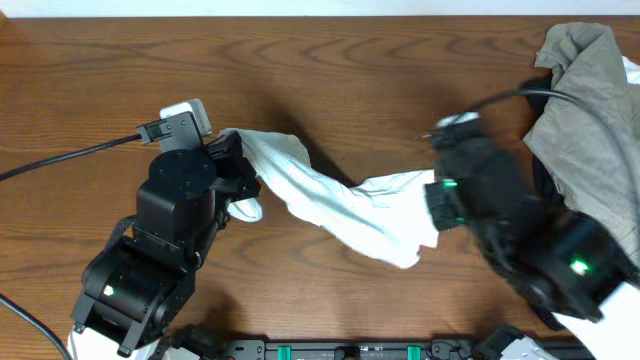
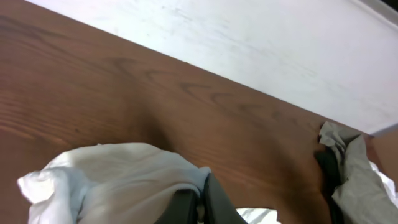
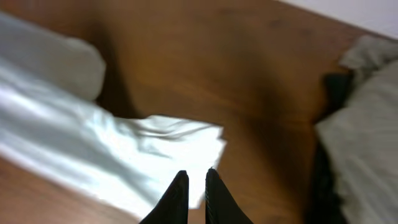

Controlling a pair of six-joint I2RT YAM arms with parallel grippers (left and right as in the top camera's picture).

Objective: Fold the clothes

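A white garment (image 1: pixel 340 205) lies stretched in a twisted band across the middle of the table. My left gripper (image 1: pixel 240 170) is shut on the garment's left end, and the cloth (image 2: pixel 118 174) bunches over the fingers (image 2: pixel 200 205) in the left wrist view. My right gripper (image 1: pixel 436 192) is at the garment's right end. Its fingertips (image 3: pixel 195 175) are drawn together with only a thin slit, above the edge of the white cloth (image 3: pixel 124 149). I see no cloth pinched between them.
A pile of grey and dark clothes (image 1: pixel 590 110) sits at the right edge of the table, close to the right arm. It also shows in the right wrist view (image 3: pixel 360 137) and in the left wrist view (image 2: pixel 354 174). A black cable (image 1: pixel 60 160) runs off to the left.
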